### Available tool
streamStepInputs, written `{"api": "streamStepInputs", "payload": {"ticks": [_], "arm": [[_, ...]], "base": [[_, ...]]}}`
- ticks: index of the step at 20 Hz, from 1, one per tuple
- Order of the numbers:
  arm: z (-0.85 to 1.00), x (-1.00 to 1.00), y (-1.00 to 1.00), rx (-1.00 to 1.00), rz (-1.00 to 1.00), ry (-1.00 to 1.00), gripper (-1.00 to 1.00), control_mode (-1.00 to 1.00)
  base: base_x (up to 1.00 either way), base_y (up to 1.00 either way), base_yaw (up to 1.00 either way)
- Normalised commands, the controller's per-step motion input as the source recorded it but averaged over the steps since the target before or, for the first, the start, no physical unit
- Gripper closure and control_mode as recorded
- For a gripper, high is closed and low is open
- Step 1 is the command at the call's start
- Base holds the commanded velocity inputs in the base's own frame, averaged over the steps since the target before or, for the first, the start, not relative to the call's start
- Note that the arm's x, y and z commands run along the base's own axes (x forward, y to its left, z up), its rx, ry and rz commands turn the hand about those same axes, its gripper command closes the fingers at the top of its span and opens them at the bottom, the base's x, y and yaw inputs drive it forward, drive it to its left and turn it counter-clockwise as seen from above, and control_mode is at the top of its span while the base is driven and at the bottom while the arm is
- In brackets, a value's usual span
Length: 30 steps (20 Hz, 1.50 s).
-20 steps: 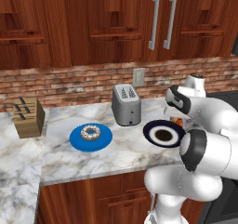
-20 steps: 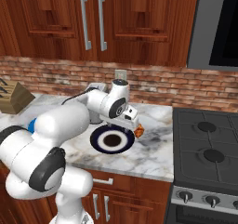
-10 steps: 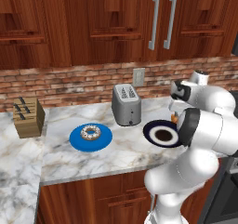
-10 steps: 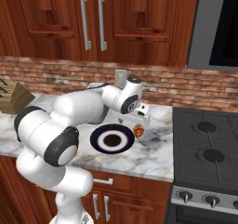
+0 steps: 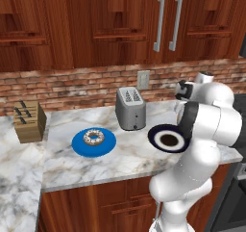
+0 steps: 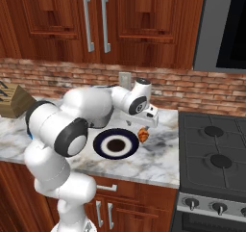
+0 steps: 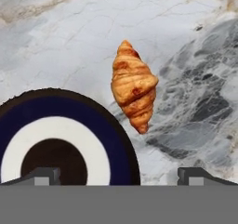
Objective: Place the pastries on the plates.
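Hovering with fingers (image 7: 118, 175) spread wide, empty, croissant (image 7: 133, 86) lying just ahead beside navy plate (image 7: 69, 121), long axis pointing away.

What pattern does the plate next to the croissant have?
The plate is dark navy with a white inner ring and dark brown centre, clearest in the hand view.

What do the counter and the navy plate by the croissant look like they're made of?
Counter: polished marble or a similar stone, judging by the grey-white veining.
Navy plate: probably glazed ceramic, with smooth, flat bands of navy, white and brown; no shine shows to confirm it.
The croissant lies on bare counter beside it.
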Motion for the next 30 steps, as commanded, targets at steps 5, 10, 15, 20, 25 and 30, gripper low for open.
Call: {"api": "streamStepInputs", "payload": {"ticks": [5, 10, 15, 20, 25, 30], "arm": [[-0.08, 0.11, -0.01, 0.00, 0.00, 0.00, -1.00, -1.00], [-0.23, 0.28, -0.19, -0.01, 0.00, 0.00, -1.00, -1.00], [-0.11, 0.32, -0.13, -0.01, 0.00, 0.00, -1.00, -1.00], [-0.06, 0.25, 0.00, 0.00, 0.00, 0.00, -1.00, -1.00], [-0.15, 0.21, 0.00, 0.00, 0.00, 0.00, -1.00, -1.00], [-0.21, 0.13, 0.00, 0.00, 0.00, 0.00, -1.00, -1.00]], "base": [[0.00, 0.00, 0.00], [0.00, 0.00, 0.00], [0.00, 0.00, 0.00], [0.00, 0.00, 0.00], [0.00, 0.00, 0.00], [0.00, 0.00, 0.00]]}}
